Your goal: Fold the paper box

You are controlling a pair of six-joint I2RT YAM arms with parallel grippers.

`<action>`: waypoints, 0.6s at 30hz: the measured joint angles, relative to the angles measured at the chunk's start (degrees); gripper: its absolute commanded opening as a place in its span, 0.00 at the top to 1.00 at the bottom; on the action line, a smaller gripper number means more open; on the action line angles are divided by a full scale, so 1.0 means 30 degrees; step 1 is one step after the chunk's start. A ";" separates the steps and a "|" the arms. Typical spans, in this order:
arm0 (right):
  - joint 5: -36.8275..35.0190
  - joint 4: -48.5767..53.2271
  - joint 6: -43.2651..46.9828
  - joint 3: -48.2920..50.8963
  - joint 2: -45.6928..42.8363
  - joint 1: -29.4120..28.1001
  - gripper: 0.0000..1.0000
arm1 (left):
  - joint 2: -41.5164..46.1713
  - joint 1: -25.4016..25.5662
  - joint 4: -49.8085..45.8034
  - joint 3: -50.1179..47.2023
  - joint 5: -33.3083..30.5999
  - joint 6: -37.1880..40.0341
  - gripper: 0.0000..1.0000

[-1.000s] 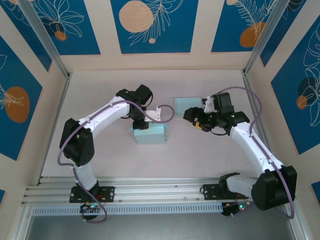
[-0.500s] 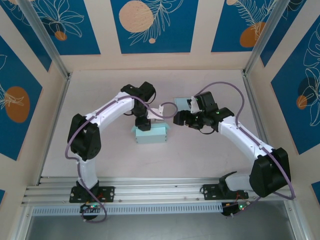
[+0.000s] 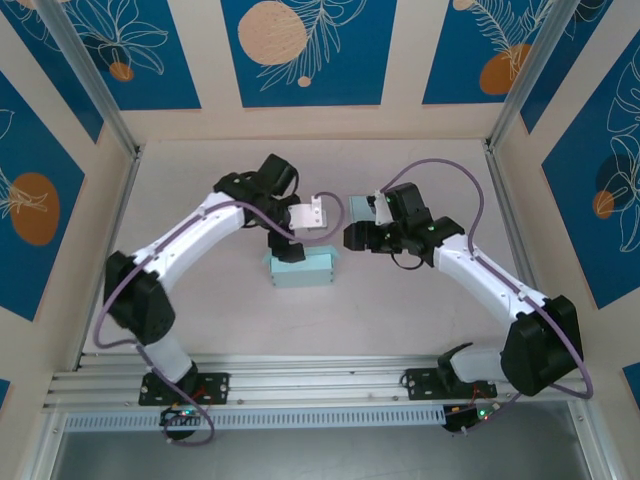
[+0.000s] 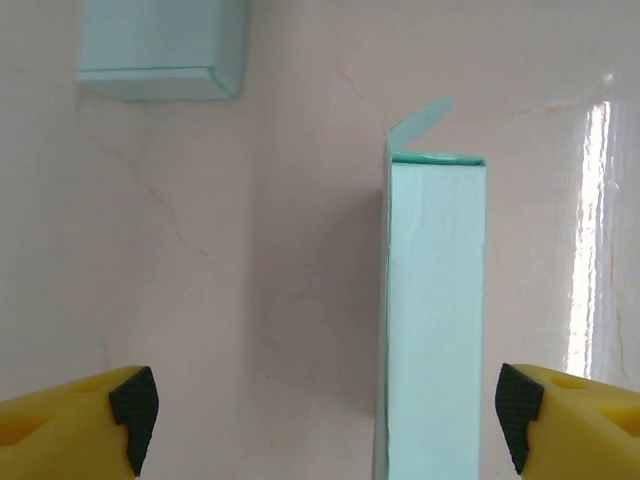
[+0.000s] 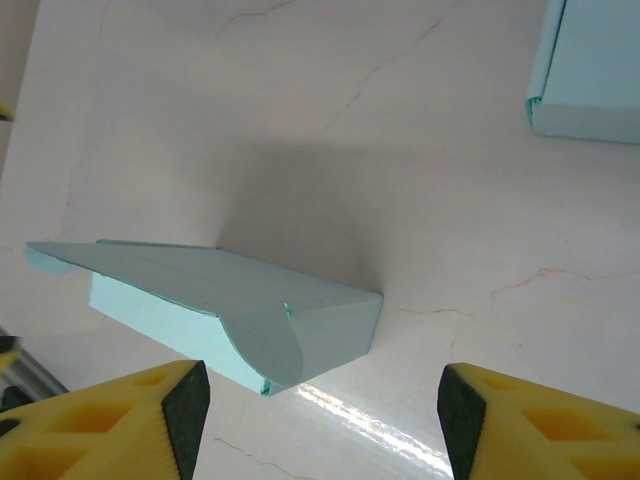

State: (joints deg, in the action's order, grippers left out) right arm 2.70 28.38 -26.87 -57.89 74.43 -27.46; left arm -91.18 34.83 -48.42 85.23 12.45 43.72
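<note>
The top external camera looks down from above and behind the arm bases (image 3: 185,385), far enough off to take in the whole table (image 3: 400,310). Both wrist cameras sit close over the tabletop, the left slanting and the right slanting more. All three views share the paper box (image 3: 305,270) and the second box (image 3: 357,210).

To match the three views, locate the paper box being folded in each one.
Top external: paper box near the picture's centre, slightly left and low.
Left wrist: paper box right of centre, seen edge-on, with a small flap raised at its far end.
Right wrist: paper box at lower left, its rounded flap towards the camera.
Shared landmark: the second pale-green box, at top left in the left wrist view and top right in the right wrist view.
</note>
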 measured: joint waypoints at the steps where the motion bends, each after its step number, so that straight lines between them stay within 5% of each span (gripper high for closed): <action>1: -0.0357 0.0313 0.0007 -0.0248 -0.0015 -0.0189 0.38 | 0.0889 -0.0131 0.0743 -0.0750 -0.0321 -0.0984 0.20; 11: -0.3810 0.3840 0.0794 -0.3118 0.0153 -0.3053 0.36 | 0.7847 -0.1049 0.4408 -0.7373 -0.6193 -1.4928 0.18; 15: -0.4488 0.4561 0.1137 -0.3716 0.0911 -0.3614 0.36 | 0.9020 -0.1064 0.4503 -0.9464 -0.6455 -1.8119 0.21; 18: -0.4801 0.4998 0.1268 -0.4073 0.1727 -0.4000 0.39 | 1.0156 -0.1071 0.5085 -1.1198 -0.6164 -1.9227 0.34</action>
State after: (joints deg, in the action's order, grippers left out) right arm -11.70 43.38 -23.07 -70.11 79.61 -39.46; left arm -60.71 31.62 -33.17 51.64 -6.04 -13.96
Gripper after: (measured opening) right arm 0.623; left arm 0.718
